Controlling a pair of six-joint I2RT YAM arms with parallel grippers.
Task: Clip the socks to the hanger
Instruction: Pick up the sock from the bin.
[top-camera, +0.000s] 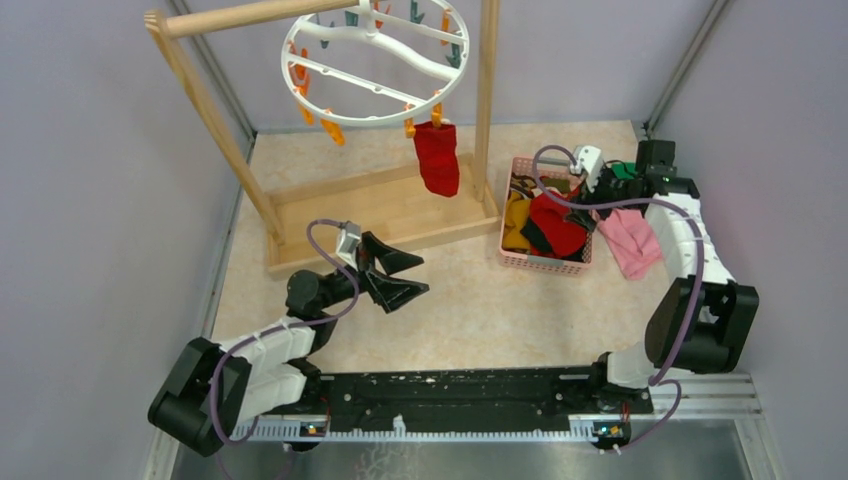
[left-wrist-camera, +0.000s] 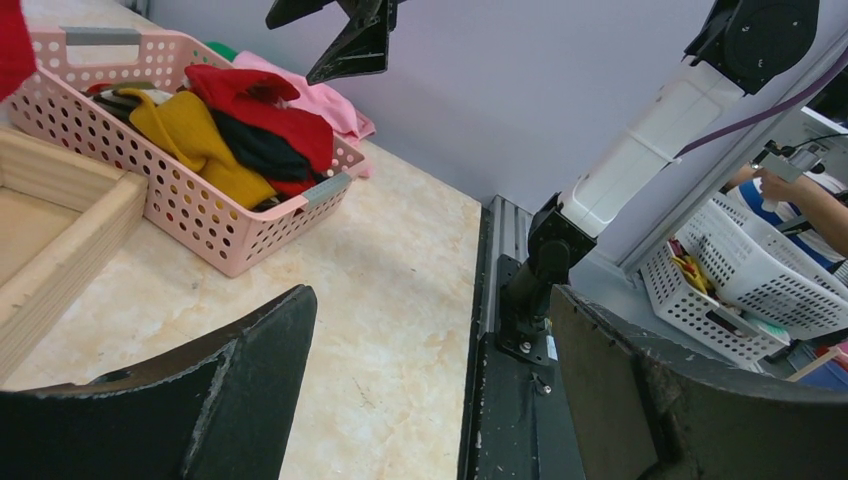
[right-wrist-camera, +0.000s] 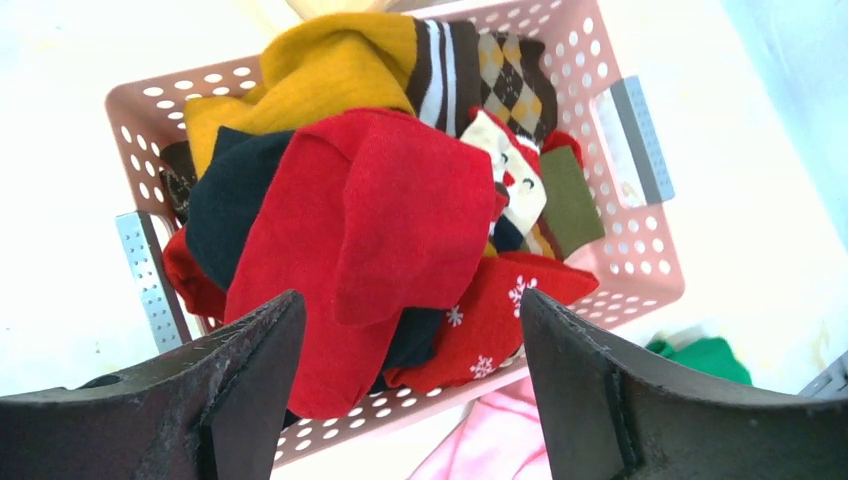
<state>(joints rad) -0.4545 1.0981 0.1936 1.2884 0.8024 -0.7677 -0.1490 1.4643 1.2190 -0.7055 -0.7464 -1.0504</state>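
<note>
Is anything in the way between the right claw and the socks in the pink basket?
Nothing visible is in the way. The right gripper hangs open straight above the pink basket, and the plain red sock on top of the pile lies uncovered below it.

Hanger (top-camera: 375, 60): white ring with cross spokes, tilted, hung under a wooden rail (top-camera: 250, 15), with orange and teal clips round the rim. One red sock (top-camera: 437, 158) is clipped at the near-right edge and dangles straight down. The other socks (right-wrist-camera: 380, 230) are heaped in a pink basket (right-wrist-camera: 640, 130): plain red on top, black sock (right-wrist-camera: 225, 200) beneath, yellow sock (right-wrist-camera: 300, 70) at one end, snowflake sock (right-wrist-camera: 500, 320) at the opposite rim.
</note>
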